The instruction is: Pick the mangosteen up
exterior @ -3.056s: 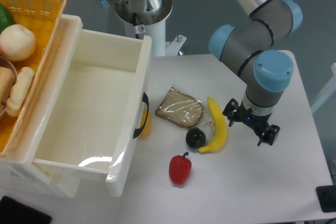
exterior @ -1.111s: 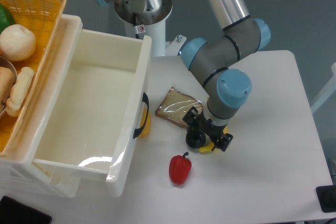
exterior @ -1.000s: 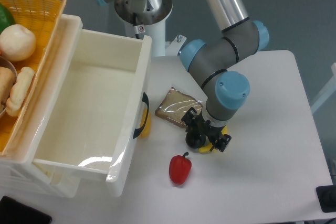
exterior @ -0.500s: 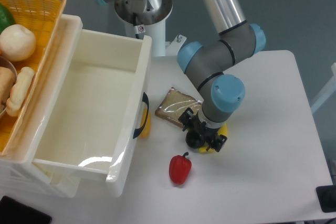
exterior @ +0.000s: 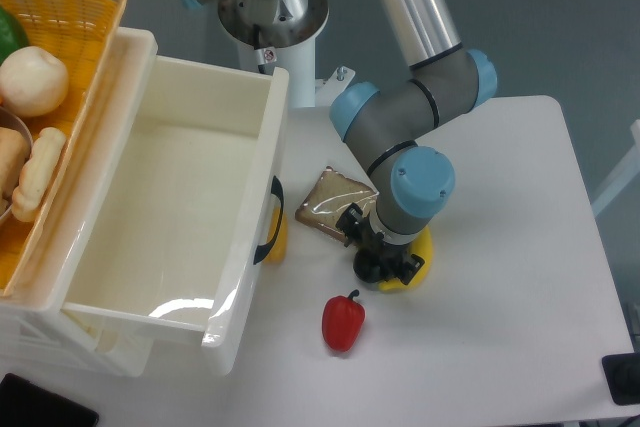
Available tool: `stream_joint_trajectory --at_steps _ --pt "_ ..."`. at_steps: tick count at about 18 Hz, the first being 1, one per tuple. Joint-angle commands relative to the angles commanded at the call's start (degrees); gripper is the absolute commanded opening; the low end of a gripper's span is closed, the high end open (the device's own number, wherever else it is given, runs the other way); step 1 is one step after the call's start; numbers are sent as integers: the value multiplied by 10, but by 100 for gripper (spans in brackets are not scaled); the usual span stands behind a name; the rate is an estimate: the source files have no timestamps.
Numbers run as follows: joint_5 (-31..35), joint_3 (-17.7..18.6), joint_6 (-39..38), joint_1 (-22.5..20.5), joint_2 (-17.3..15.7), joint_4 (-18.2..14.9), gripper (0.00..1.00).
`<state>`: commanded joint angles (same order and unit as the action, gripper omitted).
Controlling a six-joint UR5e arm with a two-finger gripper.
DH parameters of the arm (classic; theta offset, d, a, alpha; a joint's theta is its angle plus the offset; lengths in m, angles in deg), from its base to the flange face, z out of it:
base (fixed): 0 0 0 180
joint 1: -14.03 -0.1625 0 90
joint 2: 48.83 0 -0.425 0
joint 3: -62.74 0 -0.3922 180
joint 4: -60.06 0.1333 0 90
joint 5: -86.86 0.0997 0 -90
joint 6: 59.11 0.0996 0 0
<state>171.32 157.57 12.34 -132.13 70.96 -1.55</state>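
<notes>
Starting with the big items: you have a white worktop [exterior: 500, 347], a large white bin [exterior: 170, 217] at its left, and a wicker basket [exterior: 60, 7] of produce to the left of the bin, cut off by the frame edge. The arm [exterior: 400, 117] reaches down over the middle of the worktop, wrist directly above the target.

Next, a wrapped slice of bread [exterior: 328, 201] lies just beside the wrist, half covered by it. The banana [exterior: 418, 265] shows as a yellow curve beside the fingers. The red pepper [exterior: 343, 321] stands apart, nearer the front edge.

The mangosteen [exterior: 370, 269] sits on the worktop below the hand [exterior: 381, 259], dark on dark, mostly hidden.

Hand state: cannot tell. The fingers merge with the black fruit, so you cannot see whether they are apart, together, or gripping it.

Risks, as judged:
- The round glossy fruit may squirt out sideways if the fingers close off-centre.
- The banana touches or nearly touches the fruit, so a finger could catch it.
- The bread wrapper could snag.
</notes>
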Motion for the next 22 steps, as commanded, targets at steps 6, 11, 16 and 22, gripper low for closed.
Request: stream_joint_trajectory --at_steps 6,11,16,22 --pt "0 -1 -2 0 0 1 21" --pt "-2 -4 -3 -2 -1 1 7" --pt "-4 -21 -3 -10 -4 0 6" --pt "-2 -79 3 -33 -7 -5 0"
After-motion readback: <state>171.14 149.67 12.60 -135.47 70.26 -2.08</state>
